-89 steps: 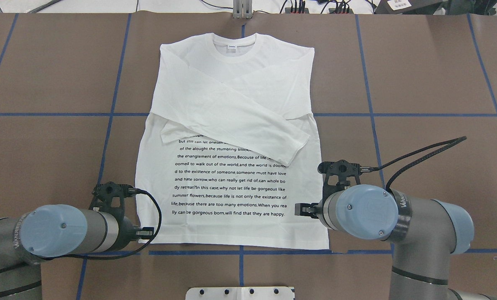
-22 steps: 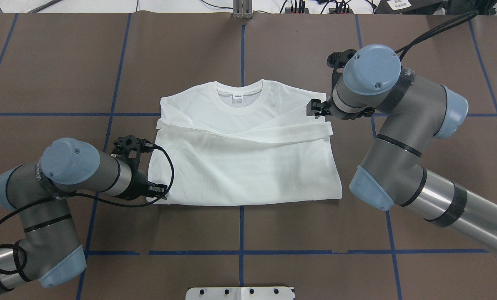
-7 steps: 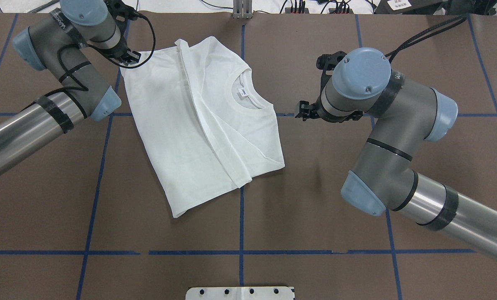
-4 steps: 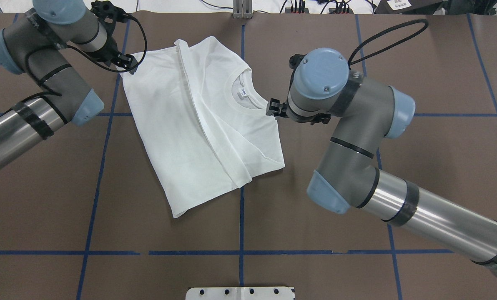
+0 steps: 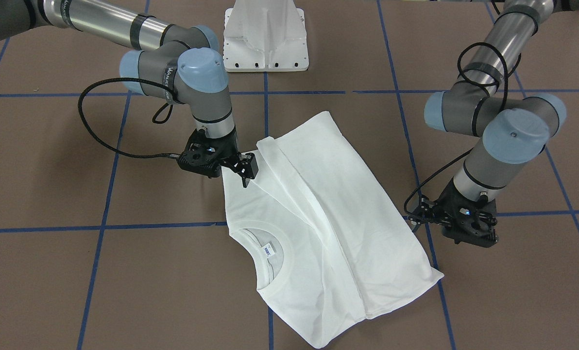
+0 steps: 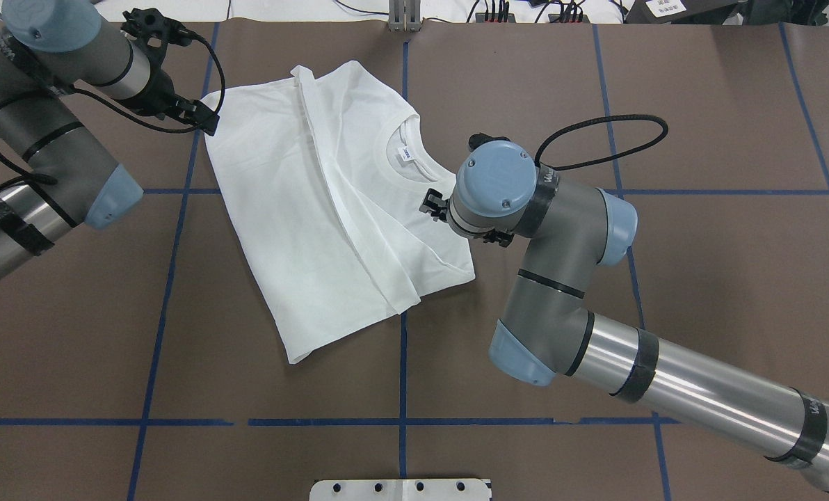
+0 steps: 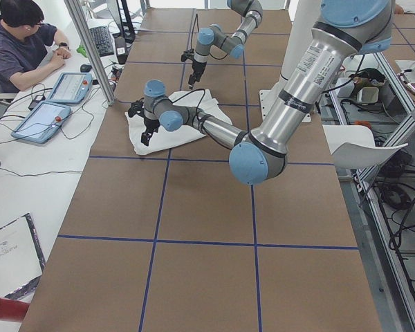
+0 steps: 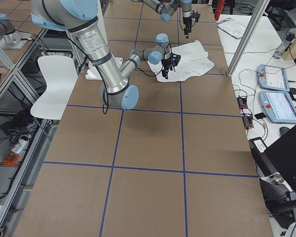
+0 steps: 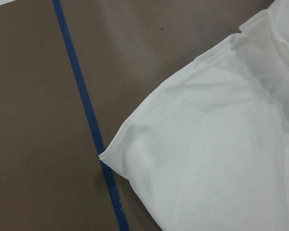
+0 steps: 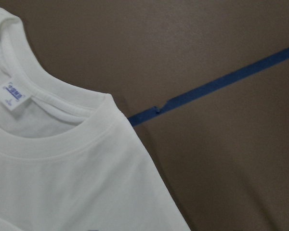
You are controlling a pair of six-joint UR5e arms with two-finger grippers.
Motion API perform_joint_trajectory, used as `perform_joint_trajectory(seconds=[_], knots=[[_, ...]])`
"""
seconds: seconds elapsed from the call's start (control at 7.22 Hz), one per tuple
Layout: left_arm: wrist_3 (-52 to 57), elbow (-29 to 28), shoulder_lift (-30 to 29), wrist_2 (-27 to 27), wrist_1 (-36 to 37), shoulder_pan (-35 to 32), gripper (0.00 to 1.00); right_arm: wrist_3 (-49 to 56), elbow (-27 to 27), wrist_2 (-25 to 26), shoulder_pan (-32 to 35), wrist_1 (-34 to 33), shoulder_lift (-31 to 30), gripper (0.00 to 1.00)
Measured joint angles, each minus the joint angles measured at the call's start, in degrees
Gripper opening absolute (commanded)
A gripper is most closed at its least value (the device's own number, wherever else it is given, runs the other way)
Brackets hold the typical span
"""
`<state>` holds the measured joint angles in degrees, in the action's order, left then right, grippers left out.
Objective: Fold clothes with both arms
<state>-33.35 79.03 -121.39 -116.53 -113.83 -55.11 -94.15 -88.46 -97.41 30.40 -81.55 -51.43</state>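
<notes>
Lying slantwise on the bench (image 6: 595, 313), the T-shirt (image 6: 303, 209) is folded to a compact oblong. Read from the overhead view, its long axis runs from 11 o'clock to 5 o'clock. The collar (image 10: 53, 144) and neck label (image 10: 12, 96) sit on the edge turned toward 3 o'clock.

The right claw (image 5: 247, 174) hovers right over that edge, beside the collar, so the cloth spreads away from it toward 9 o'clock. Its fingers look parted, with nothing between them. The left claw (image 6: 204, 120) sits at the shirt's far corner at 10 o'clock, and the cloth runs off from it toward 5 o'clock. Its wrist camera shows that corner lying flat and free on a blue tape line (image 9: 86, 110). How far the left claw's fingers stand apart I cannot tell.

The right arm is the nearer one to the collar edge, and the left arm to the far corner. A pinch on both edges looks the likely next step, turning the shirt over along its slanted axis.

A raised ridge of doubled cloth (image 6: 345, 209) follows that axis and may resist a clean crease. Between either claw and the cloth I see no obstacle. The white base plate (image 6: 400, 489) lies at 6 o'clock, well apart. A seated person (image 7: 21, 41) works at tablets (image 7: 69, 86) beyond the bench.
</notes>
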Motion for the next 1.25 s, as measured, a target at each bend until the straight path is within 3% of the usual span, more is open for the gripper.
perform_joint_trajectory(seconds=[0.14, 0.83, 0.97, 1.11, 1.25], knots=[[-0.37, 0.13, 0.06, -0.01, -0.01, 0.01, 1.00, -2.71, -0.46, 0.78, -1.08, -1.65, -0.44, 0.82], [-1.79, 0.18, 0.36, 0.07, -0.51, 0.33, 1.00, -10.30, -2.81, 1.58, -4.73, -5.26, -1.89, 0.78], [-1.80, 0.21, 0.36, 0.08, -0.51, 0.34, 1.00, -10.46, -2.83, 1.60, -4.97, -5.28, -2.02, 0.68], [-1.87, 0.24, 0.36, 0.08, -0.54, 0.35, 1.00, -10.63, -2.85, 1.63, -5.09, -5.27, -2.04, 0.49], [-2.00, 0.24, 0.37, 0.08, -0.57, 0.35, 1.00, -10.84, -2.85, 1.66, -5.17, -5.23, -2.03, 0.16]])
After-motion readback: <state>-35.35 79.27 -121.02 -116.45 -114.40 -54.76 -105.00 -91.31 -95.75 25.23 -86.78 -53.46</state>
